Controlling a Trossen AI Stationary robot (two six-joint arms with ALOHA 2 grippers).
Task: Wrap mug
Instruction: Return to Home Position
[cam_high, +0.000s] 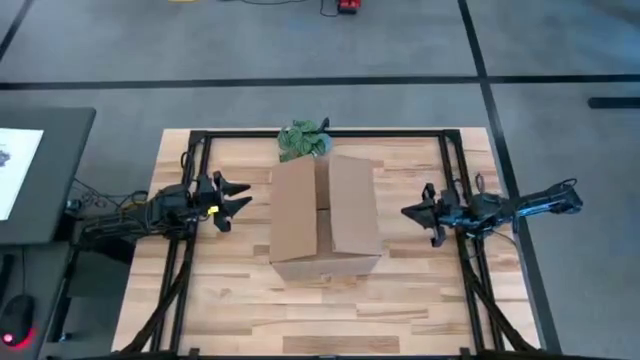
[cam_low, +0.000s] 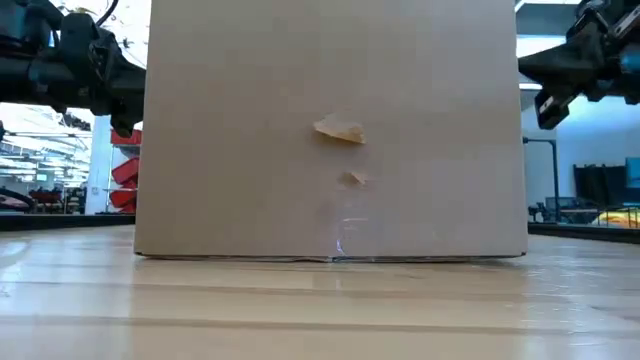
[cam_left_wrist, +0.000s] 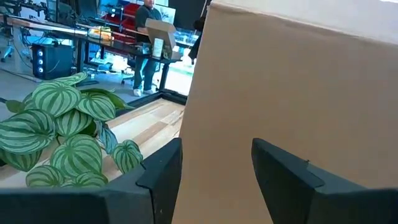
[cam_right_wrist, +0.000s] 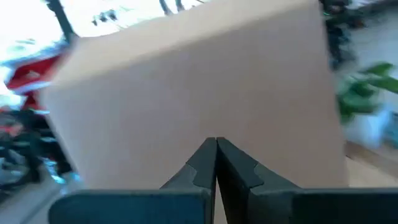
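Observation:
The mug is out of view. A big, partly open cardboard box (cam_high: 325, 215) stands on its base in the middle of the wooden table, and it fills the low view (cam_low: 330, 130). My left gripper (cam_high: 238, 201) is open and hovers left of the box, pointing at its left wall (cam_left_wrist: 298, 93) without touching it. My right gripper (cam_high: 408, 212) is shut and hovers right of the box, pointing at its right wall (cam_right_wrist: 186, 99) with a gap between. In the right wrist view the fingertips (cam_right_wrist: 216, 155) meet.
A green leafy bunch (cam_high: 303, 140) lies at the box's far side, near the table's far edge (cam_left_wrist: 62, 130). Black frame rails (cam_high: 190, 240) run along the table's sides. A grey desk (cam_high: 40, 170) stands beyond the left edge. A person (cam_left_wrist: 146, 43) stands in the room behind.

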